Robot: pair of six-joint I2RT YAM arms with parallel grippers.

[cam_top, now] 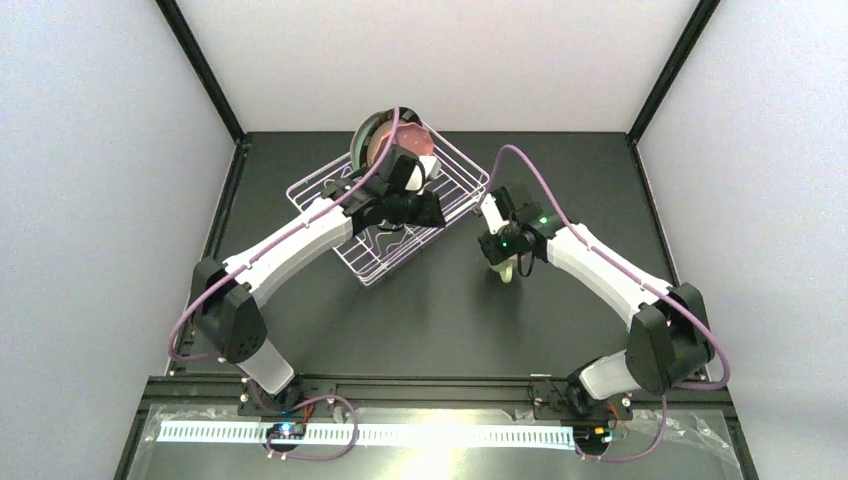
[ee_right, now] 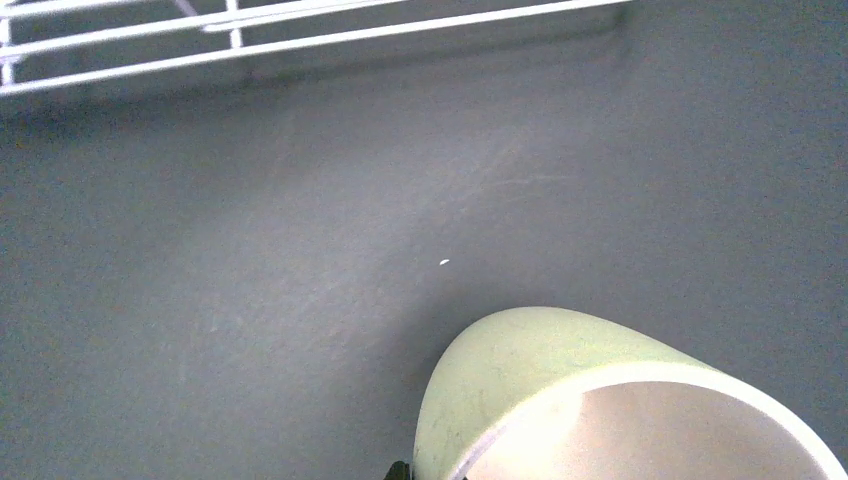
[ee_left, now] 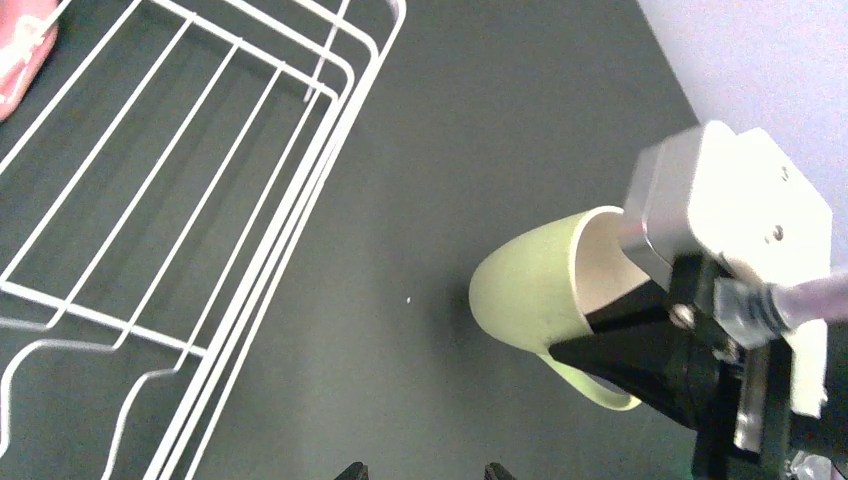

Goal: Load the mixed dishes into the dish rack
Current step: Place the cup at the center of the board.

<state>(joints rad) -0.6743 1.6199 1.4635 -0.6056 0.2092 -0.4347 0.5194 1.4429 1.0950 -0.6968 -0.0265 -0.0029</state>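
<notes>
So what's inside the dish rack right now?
A dark-rimmed plate sits at the dish rack's far corner, a pink dish beside it; the left arm covers the middle.

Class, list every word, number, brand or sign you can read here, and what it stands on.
No readable text in any view.
The pale green mug and the dish rack show no lettering.
The bright strip at the near edge bears fine marks, too blurred to read.

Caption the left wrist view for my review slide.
Right end effector holds the pale green mug by its rim beside the dish rack.
</notes>
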